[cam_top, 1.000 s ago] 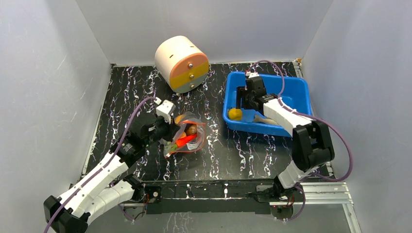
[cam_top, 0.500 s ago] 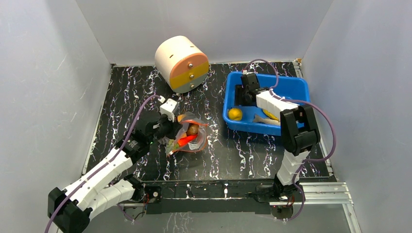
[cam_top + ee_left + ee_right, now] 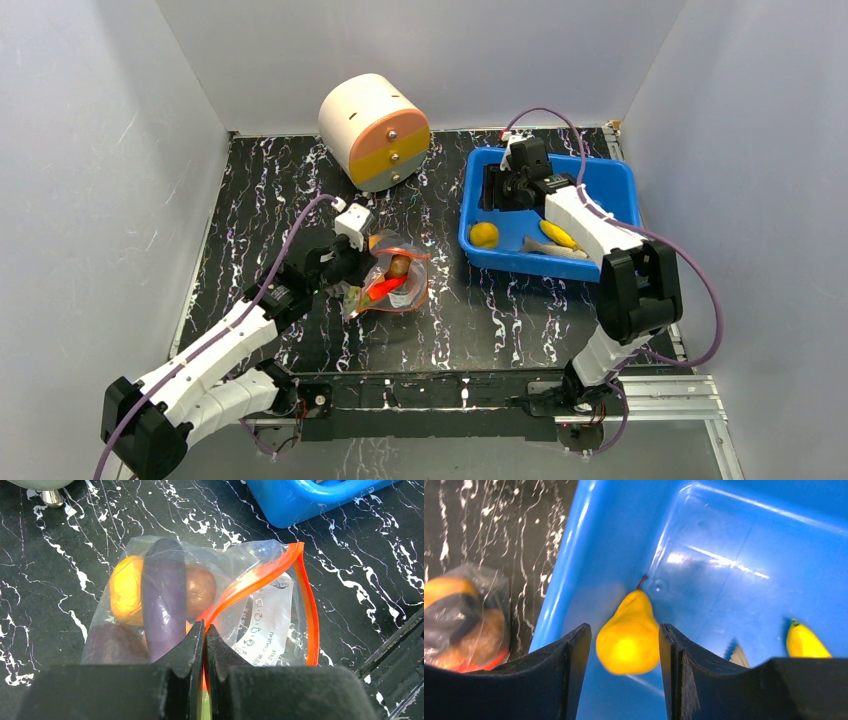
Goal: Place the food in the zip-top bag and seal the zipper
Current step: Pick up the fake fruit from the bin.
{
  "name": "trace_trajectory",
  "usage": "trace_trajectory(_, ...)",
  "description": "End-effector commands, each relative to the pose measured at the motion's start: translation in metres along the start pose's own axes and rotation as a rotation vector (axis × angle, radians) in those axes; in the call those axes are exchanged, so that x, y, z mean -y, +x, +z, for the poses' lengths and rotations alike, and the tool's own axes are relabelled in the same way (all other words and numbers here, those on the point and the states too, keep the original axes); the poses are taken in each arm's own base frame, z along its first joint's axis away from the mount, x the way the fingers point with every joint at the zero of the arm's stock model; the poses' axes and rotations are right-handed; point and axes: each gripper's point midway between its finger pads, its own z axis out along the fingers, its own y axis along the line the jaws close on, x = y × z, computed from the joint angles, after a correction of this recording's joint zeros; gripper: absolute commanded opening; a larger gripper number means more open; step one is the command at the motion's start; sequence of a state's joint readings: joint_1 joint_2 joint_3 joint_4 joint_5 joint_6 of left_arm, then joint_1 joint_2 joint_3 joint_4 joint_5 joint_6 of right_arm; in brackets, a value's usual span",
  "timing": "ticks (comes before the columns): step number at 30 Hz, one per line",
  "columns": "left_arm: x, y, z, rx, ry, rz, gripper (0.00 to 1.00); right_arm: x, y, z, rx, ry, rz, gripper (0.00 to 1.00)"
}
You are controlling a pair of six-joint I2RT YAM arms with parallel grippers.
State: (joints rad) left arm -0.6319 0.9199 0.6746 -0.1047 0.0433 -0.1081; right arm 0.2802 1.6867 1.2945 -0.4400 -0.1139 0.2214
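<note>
On the black, white-veined tabletop (image 3: pixel 60 555), the left gripper (image 3: pixel 204 640) is clenched on the red-orange zipper strip (image 3: pixel 250 582) of the clear crinkly zip-top bag (image 3: pixel 235 555), which holds a purple toy eggplant (image 3: pixel 162 600). Its white label (image 3: pixel 267 617) carries print too small to read. Farther back, the right gripper (image 3: pixel 625 630) straddles, partly open, a yellow toy pear (image 3: pixel 629 645) in the blue plastic bin (image 3: pixel 569 570), beneath pale grey walls (image 3: pixel 100 150).

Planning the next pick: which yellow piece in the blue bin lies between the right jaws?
The stemmed pear, centred in the right wrist view; the banana lies off to the right.
</note>
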Motion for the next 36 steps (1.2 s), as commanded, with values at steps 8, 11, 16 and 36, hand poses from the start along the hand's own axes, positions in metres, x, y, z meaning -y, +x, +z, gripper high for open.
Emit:
trace_trajectory(8,0.006,-0.014,-0.006,0.055,0.035,0.018,0.00,-0.012,0.035,-0.013,-0.089,-0.107,-0.075,0.55)
trace_trajectory(11,0.006,-0.014,-0.008,0.060,0.034,0.017,0.00,-0.012,0.045,-0.007,-0.121,-0.124,-0.073,0.57)
trace_trajectory(16,0.008,-0.015,-0.010,0.068,0.042,0.011,0.00,-0.013,0.054,0.003,-0.129,-0.145,-0.074,0.61)
trace_trajectory(36,0.006,-0.018,-0.016,0.103,0.036,0.018,0.00,0.007,0.033,-0.002,-0.023,-0.014,-0.060,0.27)
